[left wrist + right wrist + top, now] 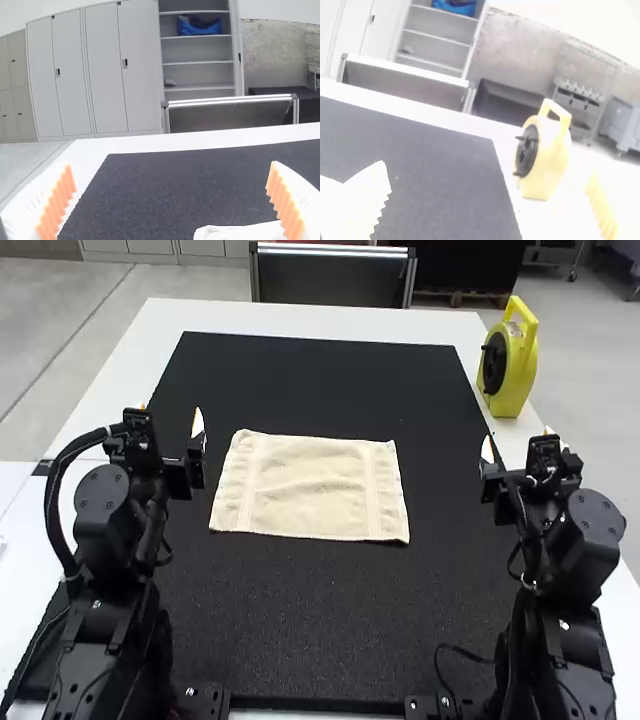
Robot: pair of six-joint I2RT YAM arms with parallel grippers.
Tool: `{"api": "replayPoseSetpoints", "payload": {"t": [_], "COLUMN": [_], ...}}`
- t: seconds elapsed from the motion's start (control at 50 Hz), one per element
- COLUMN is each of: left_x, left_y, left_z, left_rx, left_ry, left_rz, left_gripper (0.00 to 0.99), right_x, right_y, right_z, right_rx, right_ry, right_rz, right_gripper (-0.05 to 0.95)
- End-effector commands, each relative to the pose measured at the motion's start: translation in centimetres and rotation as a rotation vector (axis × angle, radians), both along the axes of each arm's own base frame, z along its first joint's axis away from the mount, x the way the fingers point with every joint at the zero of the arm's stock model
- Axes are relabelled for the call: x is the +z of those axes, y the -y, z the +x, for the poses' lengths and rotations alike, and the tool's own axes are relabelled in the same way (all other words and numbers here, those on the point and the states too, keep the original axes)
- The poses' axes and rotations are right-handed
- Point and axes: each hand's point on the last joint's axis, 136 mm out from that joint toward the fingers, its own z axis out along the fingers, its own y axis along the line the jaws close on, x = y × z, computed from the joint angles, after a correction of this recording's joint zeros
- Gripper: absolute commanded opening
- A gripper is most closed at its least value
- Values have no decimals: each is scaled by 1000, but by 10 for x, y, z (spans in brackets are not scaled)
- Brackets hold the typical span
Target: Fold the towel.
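cream towel point(318, 486) lying flat on a black mat point(310, 630), left gripper point(170, 417) near its left side, fingers wide apart, right gripper point(517, 440) farther from it, also wide, yellow reel point(519, 370) beside the mat

Both arms, left arm point(105, 640) and right arm point(565, 640), are matte black and blocky. The left disc point(102, 487) is a round, dark grey cap dotted with small screws; a thick black cable point(50, 505) bows out beside it, and a silvery screw point(97, 604) sits nearer the base than it does. Well to its right is a matching right disc point(597, 513). Beyond the left disc, the left tool point(169, 413) has white fingers with ribbed orange pads point(56, 205); the right tool point(518, 439), well to that disc's right, also has white, ribbed fingers.
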Motion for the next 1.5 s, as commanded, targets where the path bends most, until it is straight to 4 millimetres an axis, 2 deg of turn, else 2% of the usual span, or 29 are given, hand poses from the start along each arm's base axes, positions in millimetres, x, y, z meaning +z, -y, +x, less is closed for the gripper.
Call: {"api": "replayPoseSetpoints", "payload": {"t": [0.0,0.12,0.22,0.3,0.4,0.48,0.54,0.6,0.66,0.74,0.86,0.96,1.1,1.3,1.48], "left_x": [44,75,99,113,109,93,77,59,48,41,27,13,-5,-40,-55], "left_y": [-2,4,3,-2,-10,-21,-29,-32,-33,-32,-38,-45,-48,-48,-35], "left_z": [-13,-19,-15,-3,24,48,63,75,81,83,84,85,85,91,107], "left_rx": [13,-11,-8,19,58,112,156,172,180,177,200,214,204,174,58], "left_ry": [97,129,126,86,-17,-105,-170,-230,-266,-281,-296,-317,-364,-463,-515], "left_rz": [22,30,27,17,2,-8,-12,-10,-4,-3,-6,-5,-7,-13,-27], "left_gripper": [902,903,907,910,915,915,915,913,913,913,916,930,931,961,959], "right_x": [38,77,97,105,98,77,54,32,19,-2,-29,-38,-35,-36,-48], "right_y": [-8,-11,-5,9,28,43,51,57,61,58,40,21,-1,-11,-18], "right_z": [-10,-18,-12,3,28,49,63,74,83,95,112,119,121,121,117], "right_rx": [73,120,121,95,65,29,0,-33,-56,-75,-80,-58,-21,-26,13], "right_ry": [73,101,76,25,-84,-188,-258,-311,-334,-387,-472,-495,-495,-467,-500], "right_rz": [51,88,152,231,395,520,589,622,630,637,582,535,508,491,493], "right_gripper": [905,905,907,908,908,908,908,908,908,908,907,905,907,903,898]}}
